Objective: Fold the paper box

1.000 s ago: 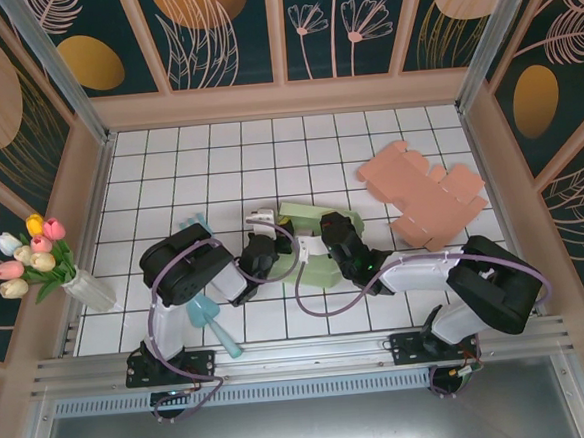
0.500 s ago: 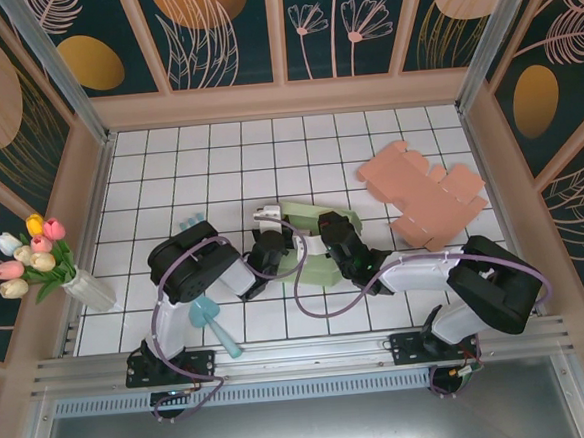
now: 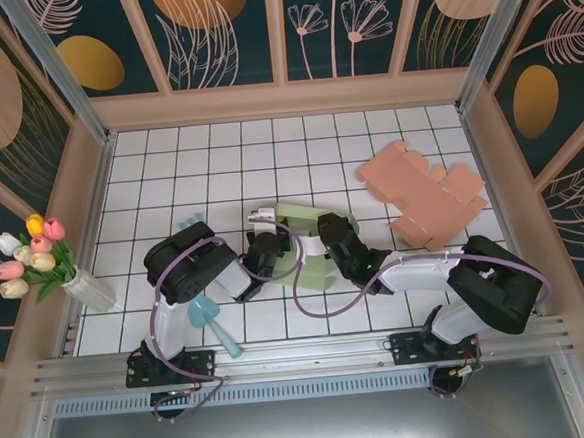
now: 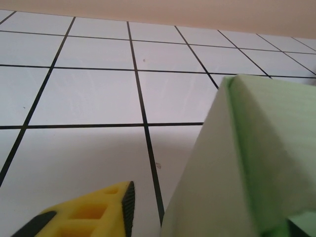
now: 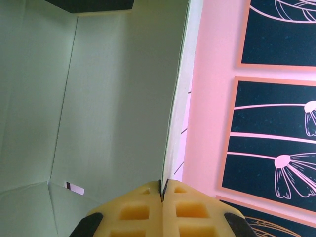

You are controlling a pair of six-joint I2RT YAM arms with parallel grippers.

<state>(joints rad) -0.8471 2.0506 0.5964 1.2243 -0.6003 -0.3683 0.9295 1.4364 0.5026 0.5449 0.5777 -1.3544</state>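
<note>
The green paper box [image 3: 315, 265] sits part-folded on the desk [image 3: 218, 164], near the pink blank [image 3: 426, 195]. The right gripper [image 5: 162, 188] has its fingers pinching the wall nearer that blank. It should grip firmly (thin card slips) while the left gripper [image 3: 272, 245], at the farther wall (its fingers are spread), presses that panel upright

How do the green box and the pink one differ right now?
The green box is partly folded, walls raised; the pink box lies flat, unfolded. The right gripper pinches a green box wall; the pink box sits untouched to the right. Both are card box blanks.
</note>
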